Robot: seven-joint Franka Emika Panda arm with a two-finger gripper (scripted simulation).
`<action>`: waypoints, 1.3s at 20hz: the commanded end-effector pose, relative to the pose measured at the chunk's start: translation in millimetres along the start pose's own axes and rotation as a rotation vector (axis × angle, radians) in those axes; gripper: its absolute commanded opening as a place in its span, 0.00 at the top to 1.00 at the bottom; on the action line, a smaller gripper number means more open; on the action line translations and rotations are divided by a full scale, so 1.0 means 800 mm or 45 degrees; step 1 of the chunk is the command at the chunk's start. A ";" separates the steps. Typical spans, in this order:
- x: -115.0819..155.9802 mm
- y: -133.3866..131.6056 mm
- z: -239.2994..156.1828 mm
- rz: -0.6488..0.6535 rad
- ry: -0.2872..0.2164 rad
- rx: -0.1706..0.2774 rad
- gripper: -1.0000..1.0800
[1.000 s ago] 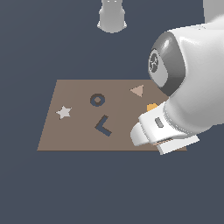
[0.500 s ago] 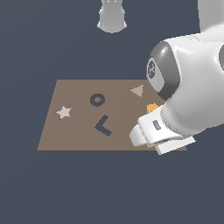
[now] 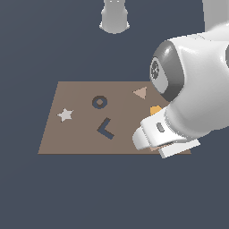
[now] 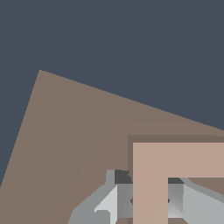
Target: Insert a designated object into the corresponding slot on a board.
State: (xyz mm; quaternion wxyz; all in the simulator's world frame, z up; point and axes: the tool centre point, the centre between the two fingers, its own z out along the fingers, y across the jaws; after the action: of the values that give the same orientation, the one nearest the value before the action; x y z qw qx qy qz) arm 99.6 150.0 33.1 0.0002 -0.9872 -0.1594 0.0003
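Pincer (image 4: 148, 203) clamped on my tan L piece (image 4: 175, 168), lifted off the board (image 4: 74, 140) near its corner. L slot (image 3: 105, 129) mid-board, well apart, beside ring recess (image 3: 99, 102).

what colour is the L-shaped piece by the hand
Light pinkish tan; the L-shaped piece shows best in the wrist view.

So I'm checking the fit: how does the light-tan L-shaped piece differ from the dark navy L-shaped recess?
The light-tan L-shaped piece is pale; the dark navy L-shaped recess is dark. The piece sits between the hand's fingers; the recess lies empty mid-board. Both are right-angle L shapes over the brown board.
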 end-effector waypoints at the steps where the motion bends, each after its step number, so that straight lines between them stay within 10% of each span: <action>1: 0.000 0.000 0.000 0.000 0.000 0.000 1.00; 26: 0.033 0.049 -0.003 0.640 0.001 0.000 1.00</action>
State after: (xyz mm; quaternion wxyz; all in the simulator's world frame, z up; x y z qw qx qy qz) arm 133.5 125.7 34.6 0.0003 -0.9980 0.0624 0.0001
